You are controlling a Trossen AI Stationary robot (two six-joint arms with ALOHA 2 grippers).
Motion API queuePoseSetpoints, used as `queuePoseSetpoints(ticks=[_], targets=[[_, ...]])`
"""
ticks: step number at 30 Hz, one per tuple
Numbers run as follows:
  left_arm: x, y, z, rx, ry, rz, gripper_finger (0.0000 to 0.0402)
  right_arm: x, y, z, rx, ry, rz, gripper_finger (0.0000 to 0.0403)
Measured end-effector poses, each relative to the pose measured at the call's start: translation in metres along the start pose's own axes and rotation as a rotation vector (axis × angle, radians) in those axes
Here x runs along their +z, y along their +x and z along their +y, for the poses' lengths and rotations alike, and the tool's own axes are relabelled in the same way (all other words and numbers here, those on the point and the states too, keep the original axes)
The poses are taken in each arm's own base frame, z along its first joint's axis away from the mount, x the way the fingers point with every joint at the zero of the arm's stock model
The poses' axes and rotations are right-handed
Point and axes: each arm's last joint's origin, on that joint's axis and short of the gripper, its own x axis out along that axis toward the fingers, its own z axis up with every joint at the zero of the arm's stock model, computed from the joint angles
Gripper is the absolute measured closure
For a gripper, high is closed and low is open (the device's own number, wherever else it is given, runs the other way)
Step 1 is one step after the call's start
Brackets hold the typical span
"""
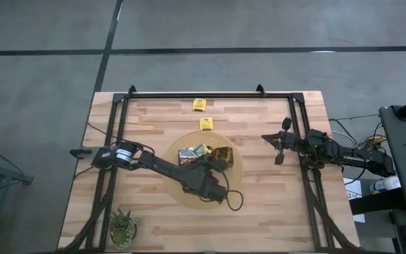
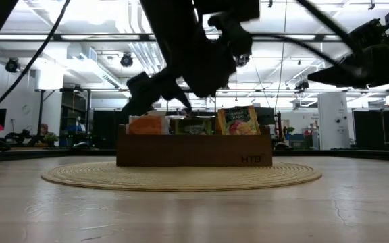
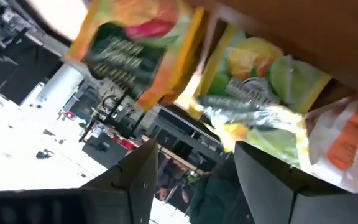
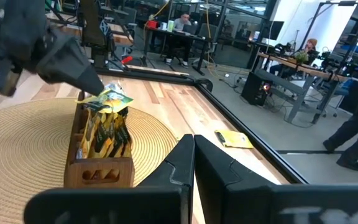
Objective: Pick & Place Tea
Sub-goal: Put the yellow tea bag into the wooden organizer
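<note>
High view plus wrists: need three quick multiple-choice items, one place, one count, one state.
1. The dark-brown compartmented wooden box stands on: A bare planks; B round woven straw mat; C floor.
2. Yellow square tea sachets lying loose on the light wooden table, off the mat: A none; B two; C five.
3. Left pincer over the box: A open; B shut on a sachet; C out of view.

B: mat rings the box. B: two beyond the mat. A: fingers apart, nothing between.

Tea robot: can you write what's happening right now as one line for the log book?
left gripper: open, over box | sachets: standing in box | right gripper: shut, waiting at right | loose yellow sachets: on table
</note>
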Motion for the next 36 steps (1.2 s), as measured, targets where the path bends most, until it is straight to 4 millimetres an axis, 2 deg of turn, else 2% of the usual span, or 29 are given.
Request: queuePoseSetpoints(ticks=[6,14,20,24,29,36], targets=[[-0.021,-0.014,0.010,-0.022,-0.125,-0.068,0.0195,0.000,0.000,0.000,-0.001,0.000,-0.001,0.0394],[-0.062,-0.035,0.025,-0.076,-0.349,-0.201,0.0195,0.000,0.000,0.000,0.000,0.000,-0.001,0.0394],[-0.085,-0.042,0.033,-0.262,-0.572,-0.404,0.0195,0.000,0.000,0.000,-0.001,0.000,-0.001,0.0394],[-0.095,-0.035,0.041,-0.345,-0.770,-0.461,0.0195,0.000,0.000,0.000,0.000,0.000,-0.001,0.0394],[-0.109,-0.015,0.047,-0.429,-1.040,-0.404,0.0195,0.000,0.000,0.000,0.000,0.000,-0.001,0.0394],[-0.128,0.019,0.053,-0.731,-1.288,-0.456,0.0195,0.000,0.000,0.000,0.000,0.000,-0.001,0.0394]])
